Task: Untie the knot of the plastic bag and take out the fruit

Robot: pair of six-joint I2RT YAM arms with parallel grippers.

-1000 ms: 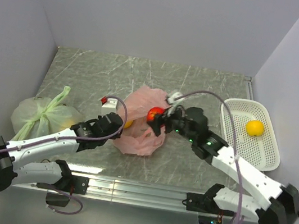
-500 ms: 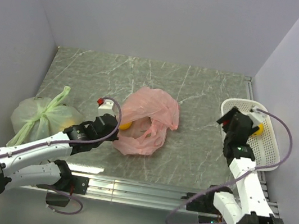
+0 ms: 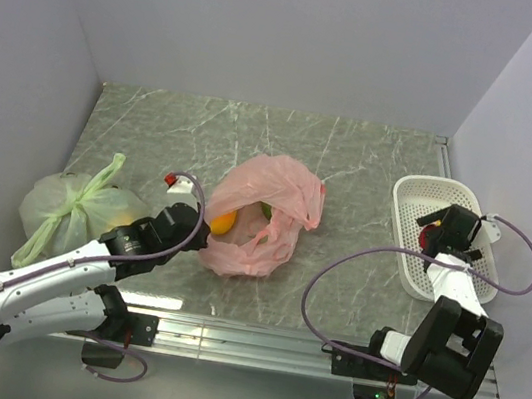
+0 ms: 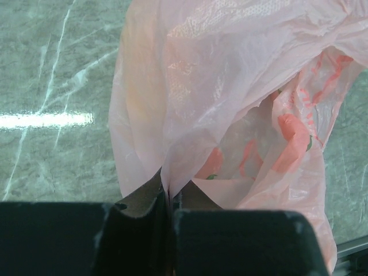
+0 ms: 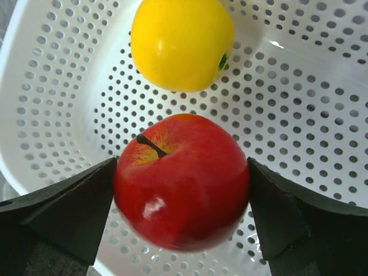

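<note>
Bag point(image 3: 262, 214) lies open mid-desk point(image 3: 155, 131), its edge pinched in the closed left hand point(image 4: 171, 195), orange fruit point(image 3: 224, 220) inside. Right hand point(image 5: 181, 190) has carried the apple point(image 5: 181, 181) over to the basket point(image 5: 52, 115); its fingers flank the apple, gripping or releasing I cannot tell.

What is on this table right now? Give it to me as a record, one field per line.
left gripper: shut, pinching the film of the plastic bag
right gripper: over the white basket, fingers on either side of a red apple; gripping or released, cannot tell
in the basket: yellow fruit
in the bag: orange fruit showing on its left side
green bag: tied, far left, apart from both grippers
</note>
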